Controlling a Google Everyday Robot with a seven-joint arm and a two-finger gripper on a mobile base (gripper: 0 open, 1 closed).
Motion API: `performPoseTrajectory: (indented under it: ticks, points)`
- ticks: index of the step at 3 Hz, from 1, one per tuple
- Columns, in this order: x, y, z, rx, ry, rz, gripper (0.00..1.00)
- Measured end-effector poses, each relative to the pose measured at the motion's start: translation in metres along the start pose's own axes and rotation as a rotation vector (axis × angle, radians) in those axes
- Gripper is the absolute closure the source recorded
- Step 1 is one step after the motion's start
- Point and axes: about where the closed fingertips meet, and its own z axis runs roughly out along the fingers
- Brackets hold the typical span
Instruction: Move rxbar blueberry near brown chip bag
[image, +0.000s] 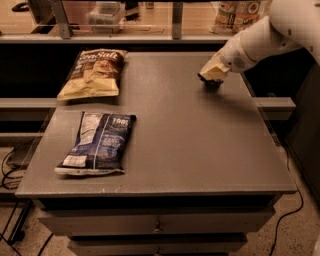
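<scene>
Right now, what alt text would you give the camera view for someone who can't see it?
The robot's hand is low over the far right of a grey table, with a small dark snack bar at its tip. A brown chip bag lies at the far left, a dark blue bag nearer.

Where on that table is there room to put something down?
The table is bare through its middle and right, from the bags to the right edge, in front of the tool at the far right. The left is crowded: brown chip bag at the back, blue chip bag nearer.
</scene>
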Motion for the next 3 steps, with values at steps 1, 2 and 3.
performPoseTrajectory:
  ticks: [1,2,3]
  points:
    - [-0.065,0.009,0.017,-0.09,-0.089,-0.126,1.0]
    - [-0.099,0.022,0.03,-0.166,-0.153,-0.182,1.0]
    - [-0.099,0.022,0.03,-0.167,-0.153,-0.182,1.0]
